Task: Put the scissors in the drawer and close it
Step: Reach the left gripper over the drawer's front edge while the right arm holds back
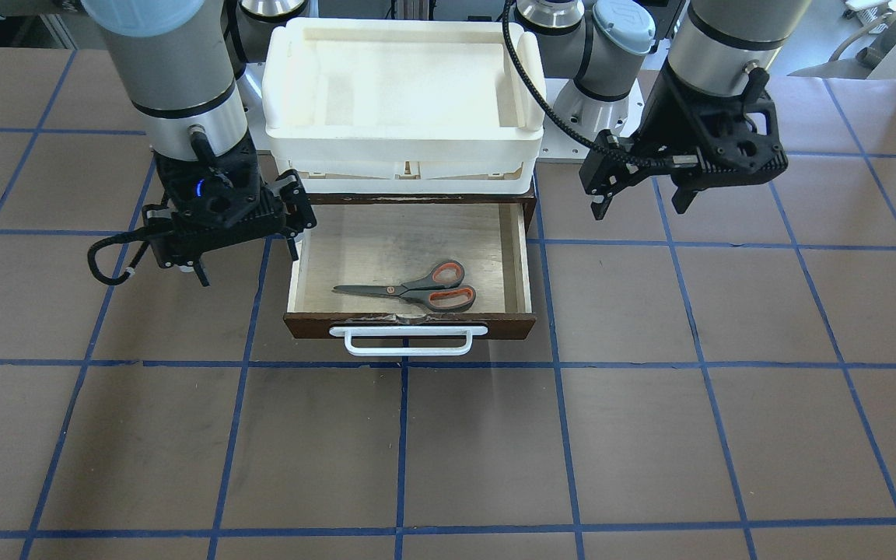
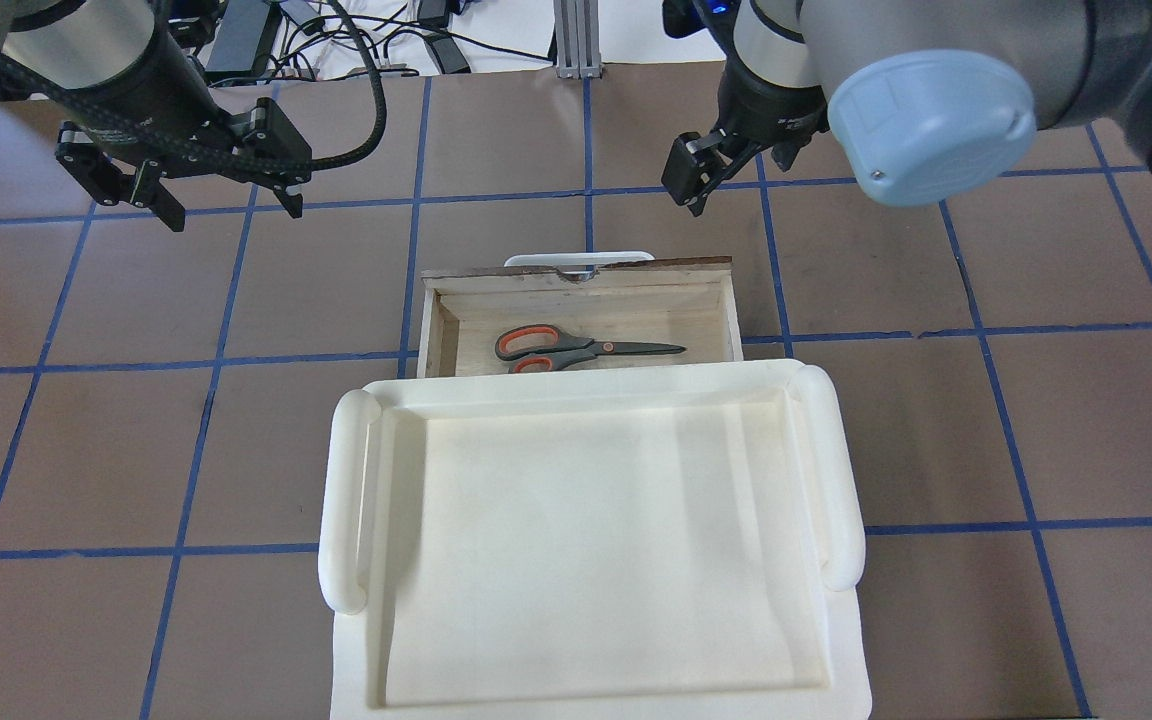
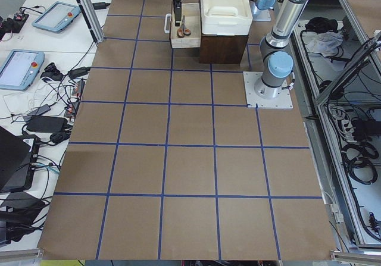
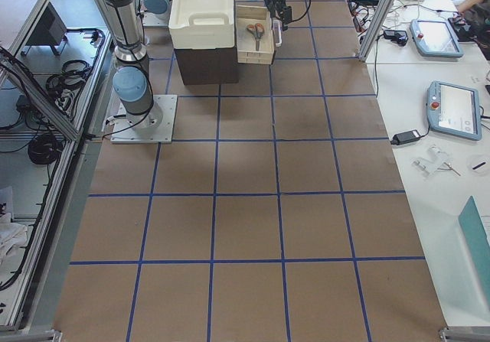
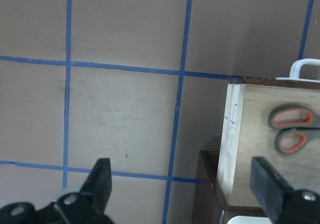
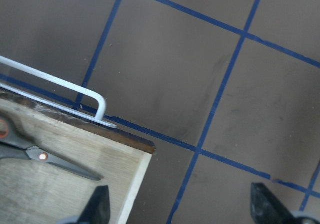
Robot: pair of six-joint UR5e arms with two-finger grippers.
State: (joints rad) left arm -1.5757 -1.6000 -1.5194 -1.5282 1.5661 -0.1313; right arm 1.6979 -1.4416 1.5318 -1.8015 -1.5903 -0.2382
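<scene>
The scissors [image 1: 417,292], grey handles with orange-red loops, lie flat inside the open drawer [image 1: 409,325], blades pointing toward the right arm's side. They also show in the overhead view [image 2: 576,347] and in both wrist views [image 5: 290,129] [image 6: 45,156]. The drawer is pulled out, with its white bar handle [image 1: 407,342] at the front. My left gripper [image 1: 641,211] hangs open and empty above the table beside the drawer; in its wrist view [image 5: 182,184] the fingers stand wide apart. My right gripper [image 1: 247,266] is open and empty on the drawer's other side, close to its corner [image 6: 180,206].
A white plastic tray [image 2: 346,500] sits on top of the dark cabinet [image 4: 207,65] that holds the drawer. The table is brown with a blue tape grid. Cables and tablets lie off the table's far edge [image 2: 336,40].
</scene>
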